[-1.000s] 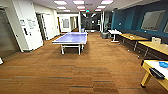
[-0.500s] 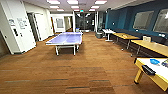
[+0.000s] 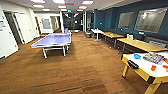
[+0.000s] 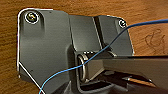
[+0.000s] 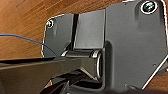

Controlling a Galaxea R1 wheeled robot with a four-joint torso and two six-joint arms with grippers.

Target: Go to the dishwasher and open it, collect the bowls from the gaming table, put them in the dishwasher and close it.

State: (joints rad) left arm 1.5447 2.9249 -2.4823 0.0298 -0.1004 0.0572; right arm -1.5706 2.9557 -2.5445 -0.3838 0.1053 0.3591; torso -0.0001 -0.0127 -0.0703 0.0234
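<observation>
While the robot rolls over the brown wood floor [image 3: 75,75], the white-topped gaming table with yellow legs [image 3: 143,68] stands close by on the right. A small blue plastic bowl [image 3: 137,56] sits near its far edge, and small orange-red bowls [image 3: 153,67] sit toward its right end, beside a flat colourful game box [image 3: 153,58], easy to reach. Farther off a blue table-tennis table [image 3: 53,40] and long yellow desks [image 3: 140,45] leave the way open; I cannot tell if either pincer is apart or together.

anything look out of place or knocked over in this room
Nothing looks knocked over or spilled. The one oddity is kitchenware on the gaming table at the right: a blue bowl and an orange-red bowl sit on its white top beside a board-game box.
</observation>
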